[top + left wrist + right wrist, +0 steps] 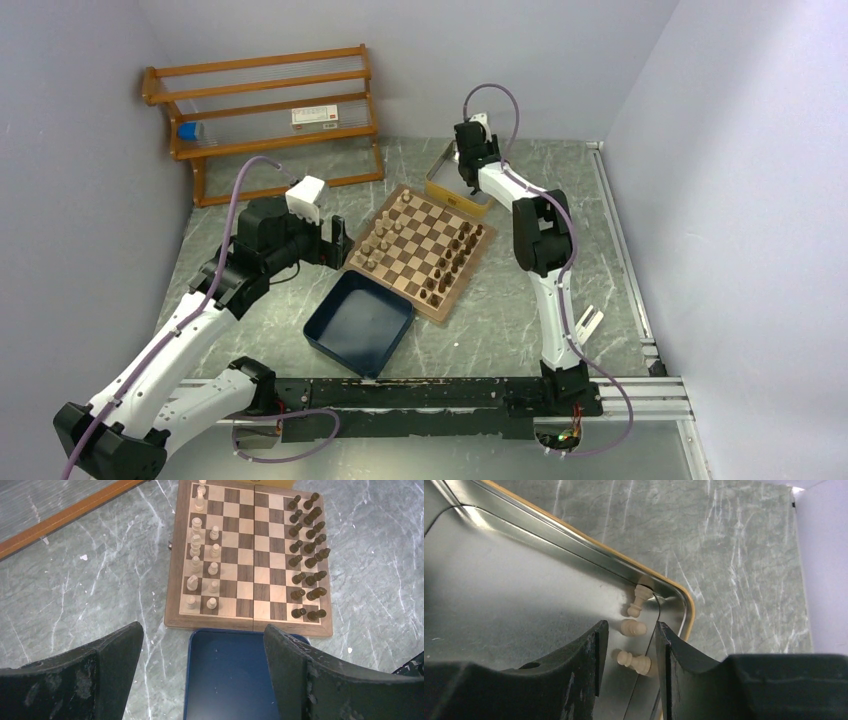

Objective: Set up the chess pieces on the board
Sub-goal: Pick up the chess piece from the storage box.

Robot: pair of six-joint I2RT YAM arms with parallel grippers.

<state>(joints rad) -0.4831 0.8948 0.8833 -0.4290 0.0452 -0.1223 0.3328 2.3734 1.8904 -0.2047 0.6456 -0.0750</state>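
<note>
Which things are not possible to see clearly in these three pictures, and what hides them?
Top view: the small wooden chess pieces on the checkered wooden board are too small to tell their kinds.
Left wrist view: the navy blue square tray is cut off by the bottom edge and by the left claw.
Right wrist view: much of the shiny metal tin is covered by the right claw or cut by the picture edges.

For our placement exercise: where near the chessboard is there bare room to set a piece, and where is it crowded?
Free: on the board, the middle squares between the light pieces and the dark pieces; the table between the rack and the board; the blue tray. Crowded: both piece rows and the tin corner, three pieces.
</note>
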